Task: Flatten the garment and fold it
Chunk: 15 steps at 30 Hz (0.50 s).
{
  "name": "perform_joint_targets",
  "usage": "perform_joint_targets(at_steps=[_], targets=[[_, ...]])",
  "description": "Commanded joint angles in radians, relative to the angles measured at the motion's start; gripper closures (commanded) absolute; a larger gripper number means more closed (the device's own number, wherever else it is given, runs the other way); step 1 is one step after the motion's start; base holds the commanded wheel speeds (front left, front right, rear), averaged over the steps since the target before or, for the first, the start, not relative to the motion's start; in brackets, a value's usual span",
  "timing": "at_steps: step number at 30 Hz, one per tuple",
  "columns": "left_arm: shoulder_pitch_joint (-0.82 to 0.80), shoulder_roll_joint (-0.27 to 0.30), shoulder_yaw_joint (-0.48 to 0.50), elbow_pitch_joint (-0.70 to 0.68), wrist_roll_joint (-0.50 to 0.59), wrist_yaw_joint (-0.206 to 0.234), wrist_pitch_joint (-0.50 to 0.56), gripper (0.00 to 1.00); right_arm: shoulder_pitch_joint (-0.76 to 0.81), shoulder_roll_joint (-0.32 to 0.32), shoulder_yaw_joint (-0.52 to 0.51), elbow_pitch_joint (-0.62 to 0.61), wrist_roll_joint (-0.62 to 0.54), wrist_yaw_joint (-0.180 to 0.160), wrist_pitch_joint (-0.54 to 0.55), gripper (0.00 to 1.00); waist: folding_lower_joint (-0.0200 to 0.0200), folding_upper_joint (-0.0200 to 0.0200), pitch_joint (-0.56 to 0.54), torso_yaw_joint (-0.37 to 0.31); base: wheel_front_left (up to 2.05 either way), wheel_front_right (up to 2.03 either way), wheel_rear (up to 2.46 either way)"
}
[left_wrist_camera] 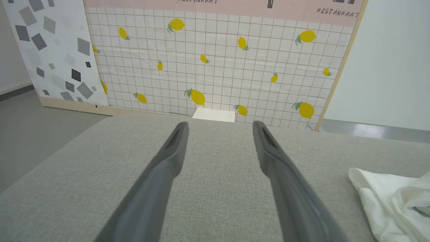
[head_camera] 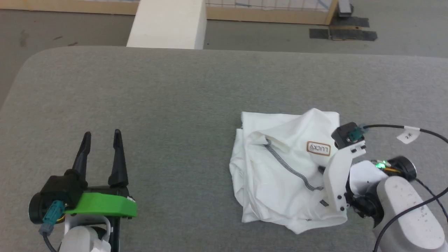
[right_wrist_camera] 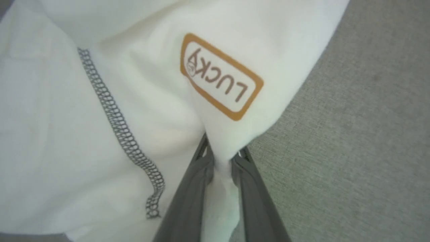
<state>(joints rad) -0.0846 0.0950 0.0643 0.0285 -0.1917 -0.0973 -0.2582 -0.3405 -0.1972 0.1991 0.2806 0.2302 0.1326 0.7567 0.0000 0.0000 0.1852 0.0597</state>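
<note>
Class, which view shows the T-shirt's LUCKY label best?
The right wrist view: the label is large and legible on the T-shirt. The head view shows it small; the left wrist view catches a shirt corner, label unclear.

Right gripper point(right_wrist_camera: 223, 155) fingers point(right_wrist_camera: 189, 205) pinched close on fold of white garment point(right_wrist_camera: 50, 141), cloth bunched between them. Brown-framed LUCKY label point(right_wrist_camera: 220, 75) just above pinch. Dark zigzag seam point(right_wrist_camera: 121, 127) beside label. Grey desk point(right_wrist_camera: 352, 151) under cloth.

"LUCKY", brown letters: orange-framed rectangular patch point(right_wrist_camera: 221, 76) on white thin-fabric T-shirt point(right_wrist_camera: 50, 134) | "RESTAURANT", dark letters: pink strip point(left_wrist_camera: 235, 8) topping lemon-printed tiled wall panel point(left_wrist_camera: 218, 67) | "2" plus unclear mark: small white cable tag point(head_camera: 407, 134)
</note>
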Motion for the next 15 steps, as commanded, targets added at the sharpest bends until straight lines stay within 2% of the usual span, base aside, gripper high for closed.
perform_joint_targets(at_steps=[1, 8, 15], targets=[[0.002, 0.005, 0.008, -0.004, 0.009, -0.003, -0.004, 0.0, -0.022, -0.021, 0.022, -0.02, 0.018, -0.002, 0.003, 1.0, 0.0, 0.0, 0.003, -0.069, 0.0, 0.0, 0.0], [-0.001, 0.006, 0.018, -0.027, 0.004, -0.002, -0.004, 0.0, -0.113, -0.195, 0.187, -0.155, 0.103, -0.002, 0.093, 1.0, 0.0, 0.0, 0.024, -0.255, 0.0, 0.0, 0.0], [-0.049, 0.006, -0.015, -0.045, 0.018, -0.008, -0.004, 0.0, -0.19, -0.366, 0.238, -0.209, 0.15, -0.002, 0.131, 1.0, 0.0, 0.0, 0.075, -0.362, 0.0, 0.0, 0.0]])
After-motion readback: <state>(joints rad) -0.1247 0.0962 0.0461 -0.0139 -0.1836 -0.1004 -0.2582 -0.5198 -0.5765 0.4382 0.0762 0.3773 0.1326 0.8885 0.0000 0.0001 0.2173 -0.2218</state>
